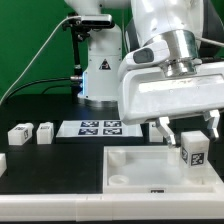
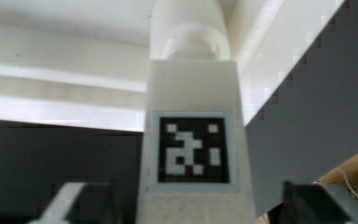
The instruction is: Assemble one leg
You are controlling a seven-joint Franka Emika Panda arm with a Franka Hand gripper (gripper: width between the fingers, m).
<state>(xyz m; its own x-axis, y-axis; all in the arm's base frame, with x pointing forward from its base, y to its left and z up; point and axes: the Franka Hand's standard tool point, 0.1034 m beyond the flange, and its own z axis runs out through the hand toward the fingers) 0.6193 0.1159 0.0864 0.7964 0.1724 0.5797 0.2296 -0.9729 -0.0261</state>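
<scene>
My gripper [image 1: 190, 135] is opening around a leg [image 1: 194, 152], a small white block with a black-and-white tag facing the camera. It stands on the right part of the large white square panel [image 1: 140, 170]. In the wrist view the leg [image 2: 194, 110] runs away from the camera between my fingers [image 2: 78, 205], its tag showing and its narrower rounded tip over the panel [image 2: 69, 70]. The tip touches the panel.
Two more legs [image 1: 20, 133] [image 1: 45, 131] stand on the black table at the exterior view's left. The marker board [image 1: 100, 128] lies behind the panel. A white part [image 1: 2, 161] shows at the left edge. The robot base [image 1: 100, 75] stands at the back.
</scene>
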